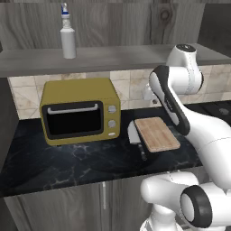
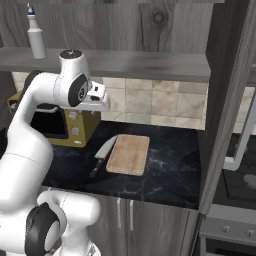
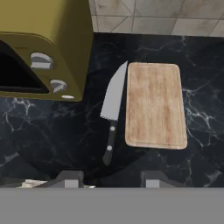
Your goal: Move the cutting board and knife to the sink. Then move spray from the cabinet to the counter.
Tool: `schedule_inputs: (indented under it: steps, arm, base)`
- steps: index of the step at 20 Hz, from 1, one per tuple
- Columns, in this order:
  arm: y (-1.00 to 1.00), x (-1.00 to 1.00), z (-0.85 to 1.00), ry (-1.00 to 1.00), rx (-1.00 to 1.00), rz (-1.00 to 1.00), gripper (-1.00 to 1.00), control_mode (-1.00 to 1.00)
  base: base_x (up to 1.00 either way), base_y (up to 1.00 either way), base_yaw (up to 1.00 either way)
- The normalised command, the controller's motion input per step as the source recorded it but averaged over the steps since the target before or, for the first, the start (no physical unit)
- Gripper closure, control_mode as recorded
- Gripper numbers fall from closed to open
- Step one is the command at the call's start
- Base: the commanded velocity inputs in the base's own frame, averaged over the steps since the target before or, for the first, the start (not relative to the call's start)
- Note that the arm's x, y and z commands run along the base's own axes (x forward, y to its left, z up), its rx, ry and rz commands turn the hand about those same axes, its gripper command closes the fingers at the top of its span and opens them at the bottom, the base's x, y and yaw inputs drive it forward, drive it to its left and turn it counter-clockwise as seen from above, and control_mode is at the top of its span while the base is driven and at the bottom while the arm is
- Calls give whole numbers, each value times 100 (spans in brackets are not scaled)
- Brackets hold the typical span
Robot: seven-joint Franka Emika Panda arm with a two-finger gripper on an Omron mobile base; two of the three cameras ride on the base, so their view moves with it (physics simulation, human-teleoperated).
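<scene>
Below the pincer (image 3: 109,179) lies the knife (image 3: 113,109).

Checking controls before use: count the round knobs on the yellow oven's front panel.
2 knobs on the yellow oven, stacked on its right-hand panel: upper knob, lower knob. A small pale mark sits beneath them; none looks hidden.

My arm (image 1: 198,131) is glossy white plastic, built from thick rounded links like swollen tubes. Each joint carries a dark grey, nearly black ring or cap; I see one round dark disc low on the base (image 2: 42,235) and another on the top link (image 2: 77,91). A dark band runs along one link's edge. The pincer (image 3: 109,179) ends in two small, blocky dark grey fingertips (image 3: 70,178).
</scene>
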Motion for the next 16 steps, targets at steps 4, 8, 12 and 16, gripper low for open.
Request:
schedule_inputs:
  steps: [4, 8, 12, 16]
  arm:
    - [-2, -4, 0, 0, 0, 0, -100, -100]
    - [-20, -18, -6, -5, 7, 0, -100, -100]
    - [-28, -21, -10, -4, 8, 0, -100, -100]
    - [-31, -8, -21, -6, -1, 0, -100, -100]
  base:
    - [0, 0, 0]
    - [0, 0, 0]
    - [0, 0, 0]
    - [0, 0, 0]
